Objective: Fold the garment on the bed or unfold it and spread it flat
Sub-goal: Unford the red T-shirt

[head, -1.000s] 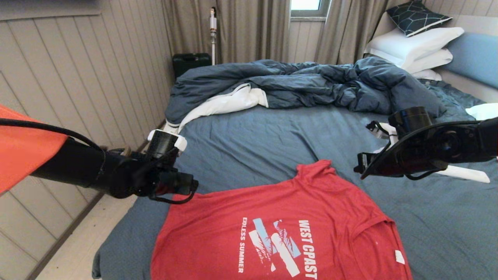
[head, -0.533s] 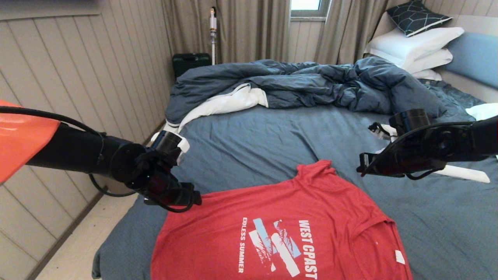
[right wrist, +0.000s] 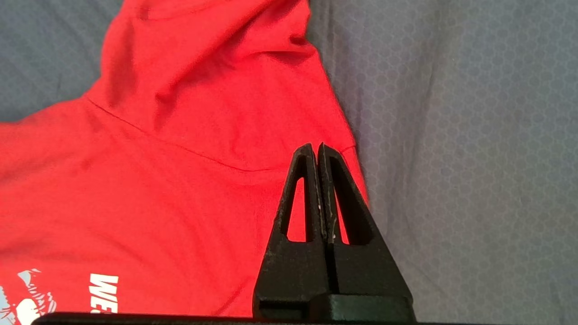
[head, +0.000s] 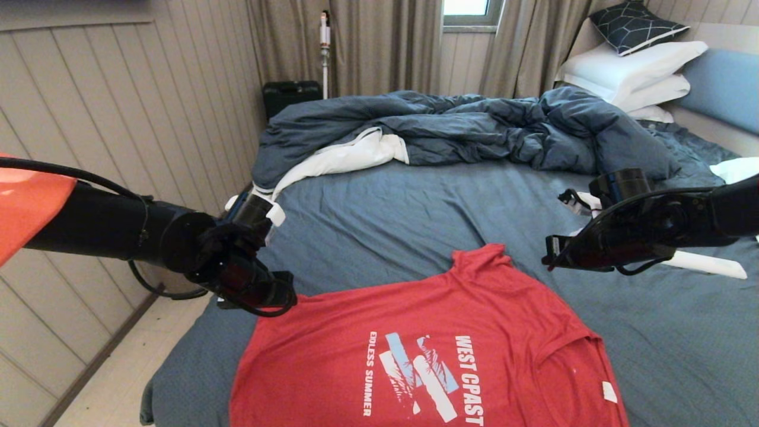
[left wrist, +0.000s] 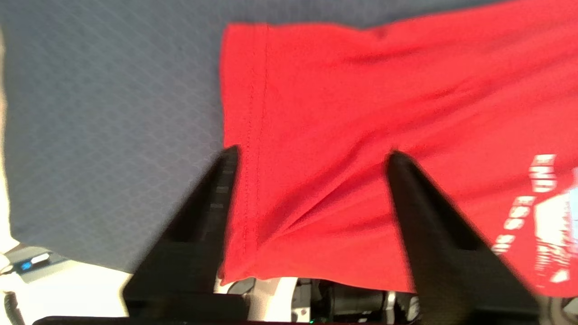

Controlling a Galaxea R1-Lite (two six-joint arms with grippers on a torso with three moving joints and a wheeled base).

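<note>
Red T-shirt [head: 427, 350] lies spread on the near part of the bed [head: 415, 219], print side up, white "WEST COAST / ENDLESS SUMMER" lettering and striped graphic showing, small white neck label [head: 609, 391] at the near right. One short sleeve [head: 480, 258] points toward the far side; hem is on the left.

Left gripper [left wrist: 311, 155] sits at the shirt's far-left hem corner, near the bed's left edge. In the left wrist view its fingers [left wrist: 216, 198] are spread apart and straddle the stitched hem, with red fabric lying between them; not pinched. Can't tell whether the tips touch the cloth.

Right gripper [right wrist: 314, 151] hovers to the right of the sleeve, over the shirt's right edge by the shoulder seam. Its fingers are pressed together, nothing between them.

Rumpled dark blue duvet [head: 462, 127] piled across the far side of the bed, white lining showing at its left. White pillows [head: 628, 71] and dark patterned cushion [head: 634, 24] stacked far right against the light blue headboard [head: 726, 83].
</note>
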